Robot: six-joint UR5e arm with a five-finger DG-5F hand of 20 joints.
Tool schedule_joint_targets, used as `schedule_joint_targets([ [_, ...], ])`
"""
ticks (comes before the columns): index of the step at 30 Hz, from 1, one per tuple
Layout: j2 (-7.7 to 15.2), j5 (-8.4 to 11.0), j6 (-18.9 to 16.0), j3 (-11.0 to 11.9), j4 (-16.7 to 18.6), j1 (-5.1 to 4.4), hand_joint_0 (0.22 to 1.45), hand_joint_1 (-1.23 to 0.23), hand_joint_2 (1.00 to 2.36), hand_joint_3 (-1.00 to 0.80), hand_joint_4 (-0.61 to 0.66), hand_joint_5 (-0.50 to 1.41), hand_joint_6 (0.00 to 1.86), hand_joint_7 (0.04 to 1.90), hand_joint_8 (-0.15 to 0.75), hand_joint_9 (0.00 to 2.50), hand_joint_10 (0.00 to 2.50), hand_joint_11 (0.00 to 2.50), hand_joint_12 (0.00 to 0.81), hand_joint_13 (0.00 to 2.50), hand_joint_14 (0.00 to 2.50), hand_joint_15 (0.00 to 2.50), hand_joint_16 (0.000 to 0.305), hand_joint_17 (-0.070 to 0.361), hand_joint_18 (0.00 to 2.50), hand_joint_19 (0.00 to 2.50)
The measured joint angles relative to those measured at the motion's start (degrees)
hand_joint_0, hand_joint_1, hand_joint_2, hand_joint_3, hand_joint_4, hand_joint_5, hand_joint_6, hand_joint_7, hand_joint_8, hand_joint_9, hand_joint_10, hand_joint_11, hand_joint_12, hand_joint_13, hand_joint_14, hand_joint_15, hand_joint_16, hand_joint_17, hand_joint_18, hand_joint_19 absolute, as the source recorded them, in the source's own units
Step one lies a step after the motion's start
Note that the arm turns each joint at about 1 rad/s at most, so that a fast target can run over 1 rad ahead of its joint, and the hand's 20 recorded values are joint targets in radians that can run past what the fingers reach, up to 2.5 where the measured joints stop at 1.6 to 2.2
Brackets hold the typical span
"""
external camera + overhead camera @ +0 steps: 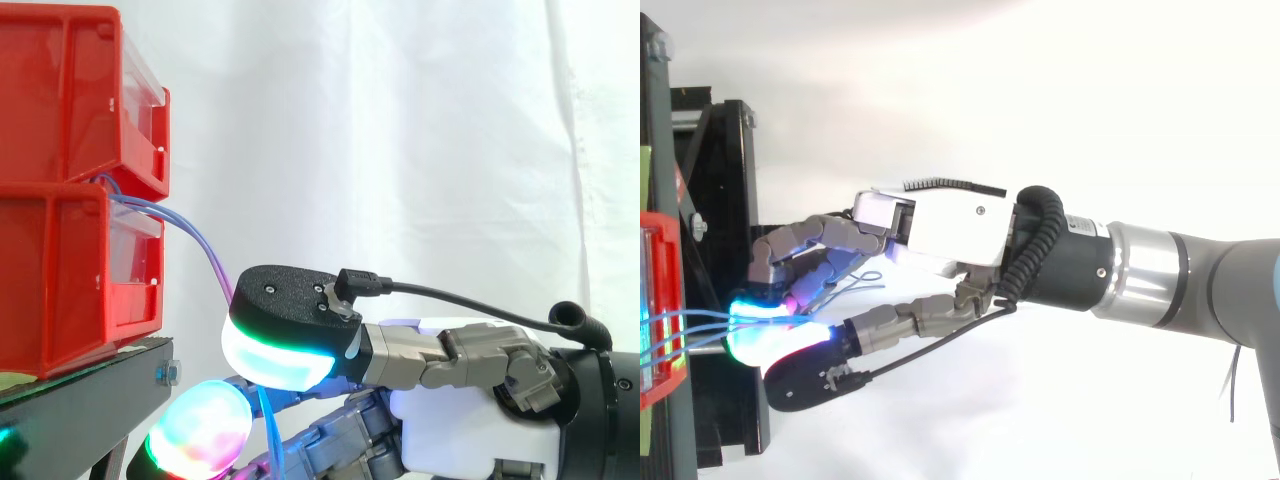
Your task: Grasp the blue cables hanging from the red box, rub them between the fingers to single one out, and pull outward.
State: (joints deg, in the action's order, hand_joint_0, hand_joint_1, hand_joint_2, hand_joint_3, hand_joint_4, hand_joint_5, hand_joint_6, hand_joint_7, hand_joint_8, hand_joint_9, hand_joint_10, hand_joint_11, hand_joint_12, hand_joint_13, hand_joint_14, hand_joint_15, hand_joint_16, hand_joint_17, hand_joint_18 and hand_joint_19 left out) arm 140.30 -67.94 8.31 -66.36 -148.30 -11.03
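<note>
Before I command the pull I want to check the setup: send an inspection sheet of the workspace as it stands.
Surface: black metal stand, carrying the bins.
Job's things: two stacked red plastic bins; thin blue cables come out at the front where the two bins meet.
Clutter: nothing seen.
Grippers: robot hand shut on the cables, pinching them between thumb and finger pads, close to the bins but apart from them.
Cables: they run from the bins down to the pinch; loose ends trail past the fingers under the palm. How many sit in the pinch cannot be told.
Surroundings: white curtain behind.
</note>
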Motion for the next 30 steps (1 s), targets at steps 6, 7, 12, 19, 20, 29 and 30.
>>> schedule_joint_targets([
  [6,-0.4,0.01,0.1,0.0,-0.5,0.15,0.56,-0.59,1.01,-0.38,0.28,-0.10,0.63,1.15,0.350,0.88,0.01,0.64,0.451,0.65,0.01,0.35,0.064,0.143,0.72,0.46],
  [7,-0.4,0.01,0.1,0.0,-0.7,0.19,0.56,-0.59,1.01,-0.38,0.27,-0.10,0.63,1.15,0.352,0.88,0.02,0.62,0.451,0.66,0.01,0.34,0.064,0.143,0.72,0.46],
  [12,-0.6,-0.05,0.1,0.0,-1.6,0.48,0.56,-0.59,1.01,-0.37,0.27,-0.10,0.63,1.15,0.356,0.88,0.02,0.63,0.453,0.66,0.01,0.35,0.063,0.142,0.72,0.46],
  [19,-1.0,-0.22,0.1,0.0,-2.6,0.69,0.56,-0.59,1.01,-0.38,0.27,-0.10,0.63,1.15,0.365,0.89,0.01,0.64,0.454,0.66,0.01,0.35,0.063,0.143,0.72,0.47],
  [20,-1.1,-0.29,0.0,0.0,-2.8,0.74,0.56,-0.59,1.01,-0.38,0.27,-0.10,0.63,1.15,0.367,0.88,0.01,0.64,0.453,0.66,0.01,0.36,0.063,0.143,0.72,0.47],
  [29,-2.1,-1.28,0.0,-0.1,-5.0,1.24,0.56,-0.60,1.01,-0.37,0.25,-0.11,0.65,1.14,0.367,0.89,0.01,0.64,0.455,0.67,0.01,0.36,0.064,0.143,0.73,0.47],
  [30,-2.1,-1.32,0.0,-0.1,-5.1,1.25,0.56,-0.60,1.01,-0.37,0.26,-0.11,0.66,1.13,0.370,0.89,0.01,0.64,0.455,0.67,0.01,0.36,0.064,0.143,0.73,0.47],
])
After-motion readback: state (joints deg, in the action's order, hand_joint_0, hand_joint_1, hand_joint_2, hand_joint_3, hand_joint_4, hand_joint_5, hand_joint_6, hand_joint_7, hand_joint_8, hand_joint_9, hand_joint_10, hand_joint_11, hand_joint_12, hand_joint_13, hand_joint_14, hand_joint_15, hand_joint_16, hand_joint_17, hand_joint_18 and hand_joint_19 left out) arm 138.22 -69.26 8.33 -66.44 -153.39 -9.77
